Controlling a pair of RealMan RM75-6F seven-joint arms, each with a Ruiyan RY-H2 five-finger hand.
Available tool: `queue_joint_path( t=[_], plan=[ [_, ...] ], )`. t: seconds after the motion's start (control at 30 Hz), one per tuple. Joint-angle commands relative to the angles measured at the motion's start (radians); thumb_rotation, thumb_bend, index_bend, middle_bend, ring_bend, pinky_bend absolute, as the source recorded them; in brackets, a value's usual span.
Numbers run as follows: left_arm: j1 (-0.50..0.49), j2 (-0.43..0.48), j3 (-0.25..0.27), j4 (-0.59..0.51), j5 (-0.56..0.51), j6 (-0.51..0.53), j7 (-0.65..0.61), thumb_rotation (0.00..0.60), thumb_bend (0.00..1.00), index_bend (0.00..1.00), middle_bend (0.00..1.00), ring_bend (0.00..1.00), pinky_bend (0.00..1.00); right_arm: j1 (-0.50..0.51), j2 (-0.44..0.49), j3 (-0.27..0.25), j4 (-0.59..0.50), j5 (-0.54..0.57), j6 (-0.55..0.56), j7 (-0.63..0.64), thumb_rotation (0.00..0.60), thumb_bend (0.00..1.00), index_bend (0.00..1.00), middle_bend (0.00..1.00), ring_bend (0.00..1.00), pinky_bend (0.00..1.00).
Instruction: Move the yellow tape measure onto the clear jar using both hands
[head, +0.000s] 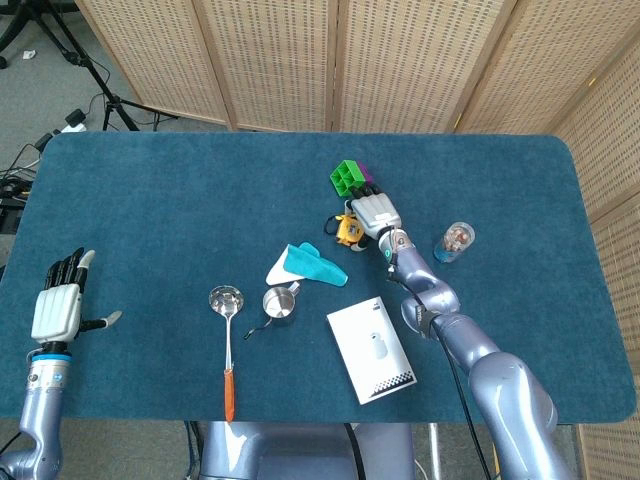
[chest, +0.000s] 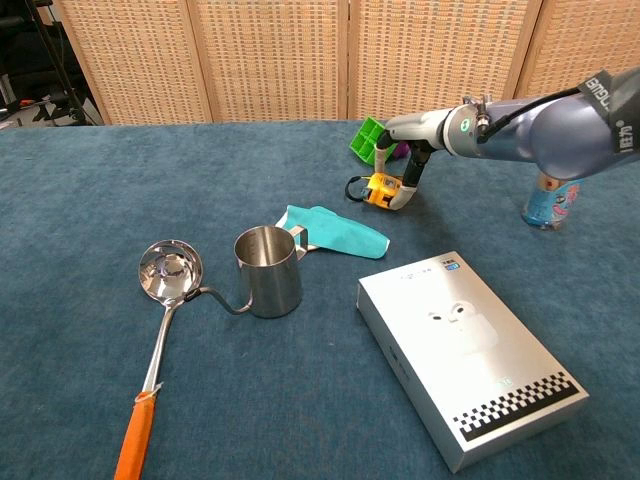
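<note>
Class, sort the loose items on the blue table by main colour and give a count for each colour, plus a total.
Silver: 3 – ladle, metal cup, flat box
Yellow: 1 – tape measure
Teal: 1 – cloth
Green: 1 – block
Purple: 1 – block
Clear: 1 – jar
Total: 8

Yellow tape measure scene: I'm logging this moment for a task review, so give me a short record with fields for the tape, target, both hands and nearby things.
tape measure: yellow tape measure on the table, gripped by the right hand
target: clear jar upright, apart to the right, nothing on top
left hand: left hand far off at the table's left edge, fingers apart, holding nothing
nearby: green block behind the tape; teal cloth in front
</note>
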Motion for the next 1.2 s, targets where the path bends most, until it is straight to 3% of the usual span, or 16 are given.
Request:
queue_joint_path(
  t=[0.03,0.63,1.2],
  plan=[
    [0.0,0.0,0.0,-0.001,0.0,0.001,0.0,0.493,0.11,0.02,0.0,0.0,0.0,-0.003,0.004,0.001,-0.005,0.001,0.006,-0.006,0.6,0.26,0.55,0.07,0.0,0.0],
    [0.002,0.008,0.0,-0.019,0.005,0.007,-0.005,0.492,0.11,0.02,0.0,0.0,0.0,-0.037,0.112,0.025,-0.147,0.091,0.084,-0.165,0.6,0.26,0.55,0.07,0.0,0.0],
    [0.003,0.008,0.004,-0.026,0.013,0.012,-0.005,0.492,0.11,0.02,0.0,0.0,0.0,-0.069,0.246,0.023,-0.306,0.284,0.179,-0.421,0.6,0.26,0.56,0.07,0.0,0.0]
  ],
)
